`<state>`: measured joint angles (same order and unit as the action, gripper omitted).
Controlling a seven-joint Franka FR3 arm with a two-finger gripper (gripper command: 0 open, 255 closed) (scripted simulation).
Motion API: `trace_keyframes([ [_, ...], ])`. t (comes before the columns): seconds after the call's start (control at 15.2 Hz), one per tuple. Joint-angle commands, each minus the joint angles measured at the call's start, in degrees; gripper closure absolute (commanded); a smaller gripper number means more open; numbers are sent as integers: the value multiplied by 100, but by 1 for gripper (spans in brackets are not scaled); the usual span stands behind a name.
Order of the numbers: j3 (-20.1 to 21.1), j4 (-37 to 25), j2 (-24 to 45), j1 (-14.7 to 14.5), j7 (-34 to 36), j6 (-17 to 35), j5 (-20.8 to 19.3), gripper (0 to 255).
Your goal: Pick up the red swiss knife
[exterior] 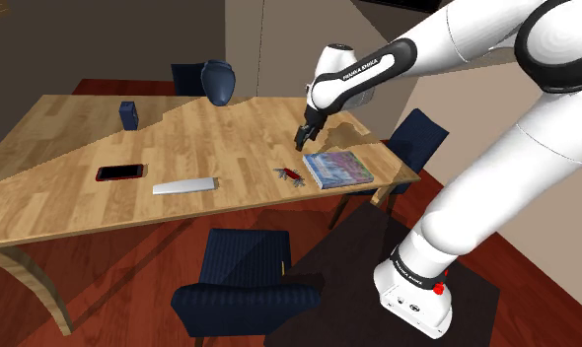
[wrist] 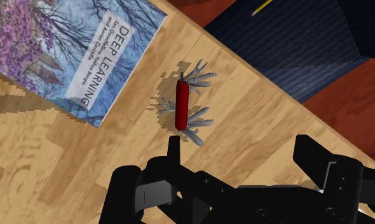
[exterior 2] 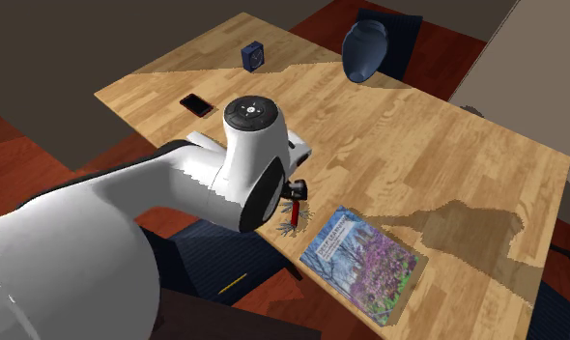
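Two black fingers [wrist: 312, 156] of mine stand wide apart with nothing between them. My gripper [exterior: 301, 141] hangs in the air over the wooden table [exterior: 72, 148] and touches nothing.

The red swiss knife [wrist: 182, 105] lies flat on the wood just ahead of my fingertips. It is outside the gap and nearer to one finger than to the other. Its red handle is straight, and grey blades and tools fan out from both long sides at either end.

In the shoulder view the knife sits close to the table's near edge. It is lower than my gripper and a little toward that view's left.

Just beside the knife, parted from it by a strip of bare wood, lies a book [wrist: 72, 51] with blue and purple trees on its cover. The cover reads DEEP LEARNING. In the second exterior view the book rests at the table's edge, to the right of the knife, and my own white arm covers much of that view's left.

A dark blue chair [exterior: 245, 291] stands at the table's near side, not far from the knife, on a red-brown floor.

Further toward the shoulder view's left, well apart from the knife, lie a flat grey bar [exterior: 185, 185] and a black phone [exterior: 119, 173] with a red rim. Beyond them a small blue box [exterior: 129, 114] stands upright. A dark blue vase [exterior: 218, 82] stands at the table's far edge.
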<state>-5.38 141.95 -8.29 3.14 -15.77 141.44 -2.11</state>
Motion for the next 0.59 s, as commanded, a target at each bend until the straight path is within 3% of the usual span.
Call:
trace_keyframes([
  [0.0,-39,-148,468,1,-94,315,73,0],
  [0.53,-42,-1008,2331,163,-646,1251,558,0],
])
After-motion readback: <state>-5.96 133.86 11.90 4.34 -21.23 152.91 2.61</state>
